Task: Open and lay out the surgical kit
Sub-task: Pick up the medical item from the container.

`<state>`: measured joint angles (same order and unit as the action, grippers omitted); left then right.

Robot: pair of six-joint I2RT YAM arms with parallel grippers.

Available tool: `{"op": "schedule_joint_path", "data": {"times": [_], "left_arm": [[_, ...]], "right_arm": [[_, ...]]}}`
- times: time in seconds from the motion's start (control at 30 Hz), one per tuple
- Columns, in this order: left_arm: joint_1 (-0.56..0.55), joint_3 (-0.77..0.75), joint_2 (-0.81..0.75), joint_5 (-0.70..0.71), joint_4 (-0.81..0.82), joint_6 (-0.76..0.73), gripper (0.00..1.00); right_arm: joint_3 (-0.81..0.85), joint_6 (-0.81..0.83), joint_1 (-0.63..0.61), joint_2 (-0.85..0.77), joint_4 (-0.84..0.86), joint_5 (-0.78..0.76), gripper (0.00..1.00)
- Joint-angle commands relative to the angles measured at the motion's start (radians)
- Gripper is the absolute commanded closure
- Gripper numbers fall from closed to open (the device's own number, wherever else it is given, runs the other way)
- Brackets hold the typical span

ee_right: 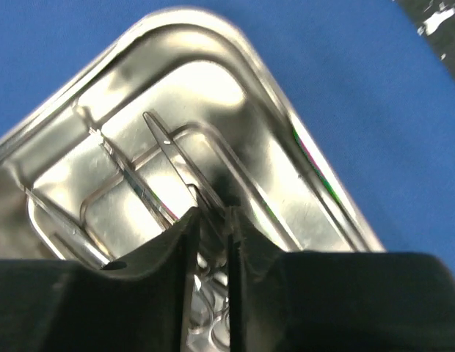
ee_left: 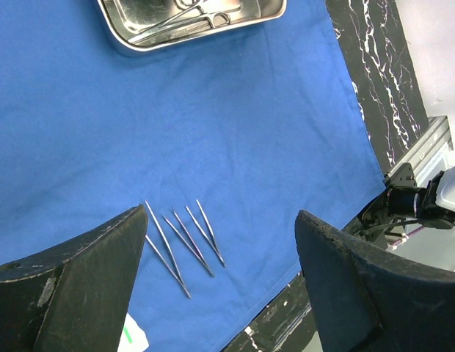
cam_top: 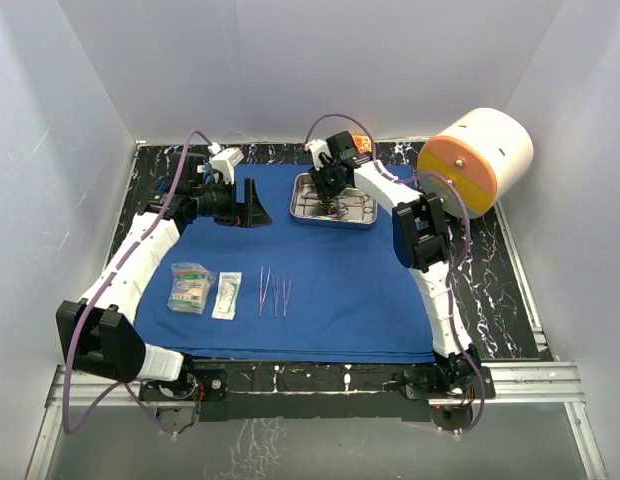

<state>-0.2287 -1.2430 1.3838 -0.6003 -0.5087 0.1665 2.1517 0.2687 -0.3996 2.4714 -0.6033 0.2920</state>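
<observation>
**Surgical kit: cloth open, clamps in the tray**

Top view: the royal-blue cloth wrap (cam_top: 330, 270) lies flat on the black marbled worktop (cam_top: 490, 290). Slender steel forceps (cam_top: 274, 293) and two clear packets (cam_top: 208, 292) lie near, the shiny rectangular steel tray (cam_top: 302, 205) far.

Left wrist: the left tool (ee_left: 221, 220) gapes wide and empty above the forceps.

Right wrist alone shows the right tool (ee_right: 213, 220) pinched on a slender steel clamp (ee_right: 176, 158). It looks light, stiff and slippery, so mid-shank seems the best hold.

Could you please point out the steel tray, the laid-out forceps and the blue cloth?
steel tray (ee_left: 128, 22): left wrist view, bare inner floor.
forceps (ee_left: 188, 246): left wrist view, middle pair's shaft.
blue cloth (cam_top: 340, 290): top view, bare centre area.
</observation>
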Motion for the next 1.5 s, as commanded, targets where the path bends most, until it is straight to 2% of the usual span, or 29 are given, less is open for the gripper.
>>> {"op": "schedule_joint_path", "data": {"times": [0.0,0.37,0.63,1.0,1.17,1.27,1.37,1.47], "left_arm": [[0.008,0.006,-0.049,-0.032,0.007,0.004,0.19],[0.017,0.019,-0.059,-0.035,0.013,0.007,0.19],[0.025,0.02,-0.056,-0.04,0.017,0.013,0.19],[0.032,0.025,-0.053,-0.043,0.022,0.018,0.19],[0.034,0.029,-0.061,-0.045,0.022,0.019,0.19],[0.035,0.037,-0.066,-0.047,0.026,0.019,0.19],[0.037,0.042,-0.068,-0.051,0.031,0.023,0.19],[0.038,0.042,-0.067,-0.056,0.032,0.025,0.19]], "right_arm": [[-0.077,0.103,0.011,-0.146,-0.012,0.016,0.76],[-0.18,0.188,0.032,-0.228,-0.003,0.047,0.61],[-0.112,0.289,0.031,-0.159,-0.141,0.115,0.54],[-0.112,0.364,0.002,-0.101,-0.138,0.044,0.47],[-0.113,0.378,-0.001,-0.07,-0.129,-0.037,0.47],[-0.129,0.373,0.001,-0.067,-0.115,-0.075,0.52],[-0.128,0.358,0.007,-0.064,-0.11,-0.083,0.6],[-0.115,0.332,0.014,-0.062,-0.105,-0.085,0.74]]}}
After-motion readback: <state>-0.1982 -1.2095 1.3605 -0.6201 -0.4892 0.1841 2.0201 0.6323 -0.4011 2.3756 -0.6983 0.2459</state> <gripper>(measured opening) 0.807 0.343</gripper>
